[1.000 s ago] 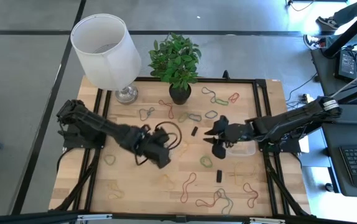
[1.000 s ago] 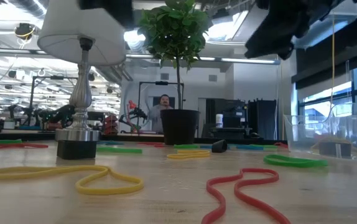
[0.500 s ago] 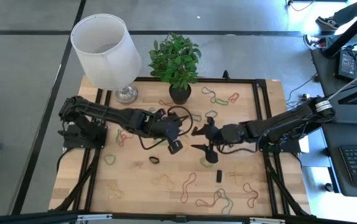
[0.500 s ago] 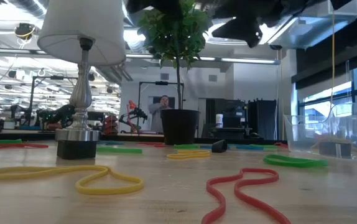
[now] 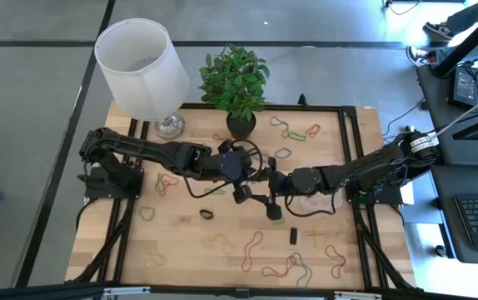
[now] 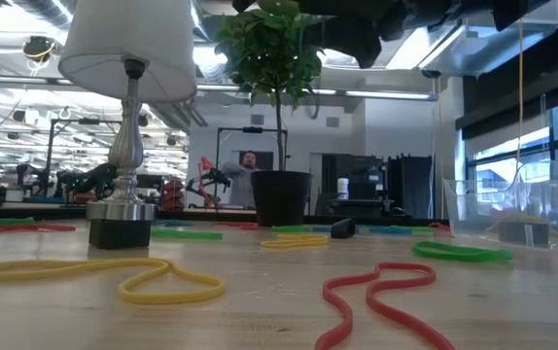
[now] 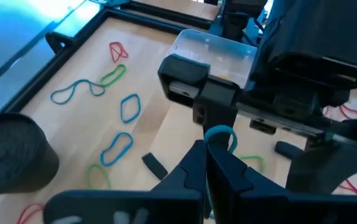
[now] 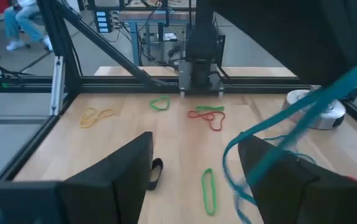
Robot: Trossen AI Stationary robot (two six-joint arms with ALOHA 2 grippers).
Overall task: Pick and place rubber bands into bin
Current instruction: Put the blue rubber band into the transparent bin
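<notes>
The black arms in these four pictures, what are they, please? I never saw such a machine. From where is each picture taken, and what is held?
They are two robot arms working at a wooden table. One picture looks straight down, one looks level across the tabletop, and two come from cameras on the wrists. The table carries a lamp, a potted plant, a clear plastic bin, small black blocks and many loose coloured rubber bands. The left end effector is shut on a blue rubber band, held above the table. The right end effector is open, with that band hanging between its fingers.
</notes>
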